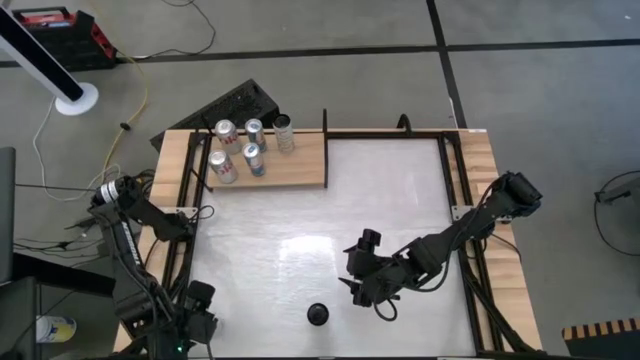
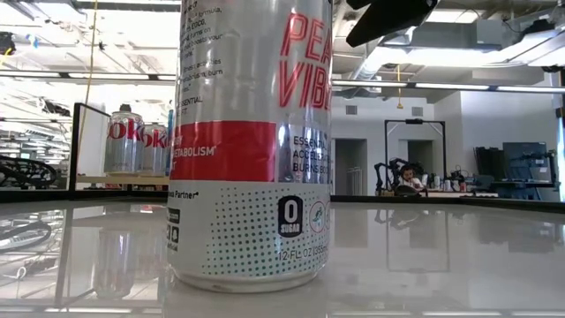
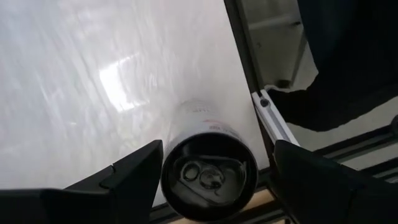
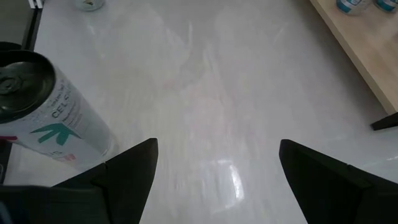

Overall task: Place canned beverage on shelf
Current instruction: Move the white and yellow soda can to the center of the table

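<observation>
Near the table's (image 1: pixel 300 270) front edge stands a silver-and-red beverage can (image 1: pixel 318 315), upright, free of both pincers. Right pincer (image 1: pixel 362 290), fingers apart, hovers beside it. Left pincer (image 1: pixel 200 325) also gapes. Light-wood shelf (image 1: pixel 300 170) carries five cans, close together.

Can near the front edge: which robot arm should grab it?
Probably the right. Its open right gripper hovers just beside the can; the left gripper sits farther off.
</observation>
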Tool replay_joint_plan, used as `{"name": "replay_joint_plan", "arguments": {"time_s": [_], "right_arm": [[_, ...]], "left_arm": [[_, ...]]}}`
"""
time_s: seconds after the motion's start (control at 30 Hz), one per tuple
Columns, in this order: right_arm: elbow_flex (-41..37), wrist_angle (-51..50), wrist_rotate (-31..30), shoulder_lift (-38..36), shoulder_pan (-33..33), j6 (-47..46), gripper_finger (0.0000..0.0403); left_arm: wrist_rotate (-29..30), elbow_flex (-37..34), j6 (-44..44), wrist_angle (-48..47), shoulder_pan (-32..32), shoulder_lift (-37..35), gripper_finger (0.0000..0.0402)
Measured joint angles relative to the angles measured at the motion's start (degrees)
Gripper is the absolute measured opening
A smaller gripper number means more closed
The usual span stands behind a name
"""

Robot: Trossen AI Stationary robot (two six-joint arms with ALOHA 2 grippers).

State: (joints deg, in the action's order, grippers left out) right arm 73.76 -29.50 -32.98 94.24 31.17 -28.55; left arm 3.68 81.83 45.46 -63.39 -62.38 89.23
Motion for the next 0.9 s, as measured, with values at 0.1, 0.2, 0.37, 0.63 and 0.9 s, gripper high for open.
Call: {"name": "replay_joint_plan", "arguments": {"time_s": [0.1, 0.2, 0.37, 0.63, 0.9], "right_arm": [[0.0, 0.0, -0.01, 0.0, -0.01, -0.18, 0.036], [0.0, 0.0, -0.01, 0.0, -0.05, -0.13, 0.036], [0.0, 0.16, -0.01, 0.0, -0.14, -0.11, 0.036], [0.0, 0.44, -0.02, 0.0, -0.14, -0.07, 0.036], [0.0, 0.44, -0.05, 0.0, -0.14, 0.09, 0.036]], "left_arm": [[0.25, -1.43, 0.03, 0.13, -0.49, -0.02, 0.0293], [-0.02, -2.63, 1.15, -0.21, -0.73, -0.02, 0.0293], [-1.0, -3.96, 1.85, 0.01, -0.72, -0.02, 0.0293], [-0.93, -4.12, 0.82, 0.04, -0.69, -0.02, 0.0293], [-1.27, -4.12, -2.8, -0.1, 0.05, -0.1, 0.0247]]}}
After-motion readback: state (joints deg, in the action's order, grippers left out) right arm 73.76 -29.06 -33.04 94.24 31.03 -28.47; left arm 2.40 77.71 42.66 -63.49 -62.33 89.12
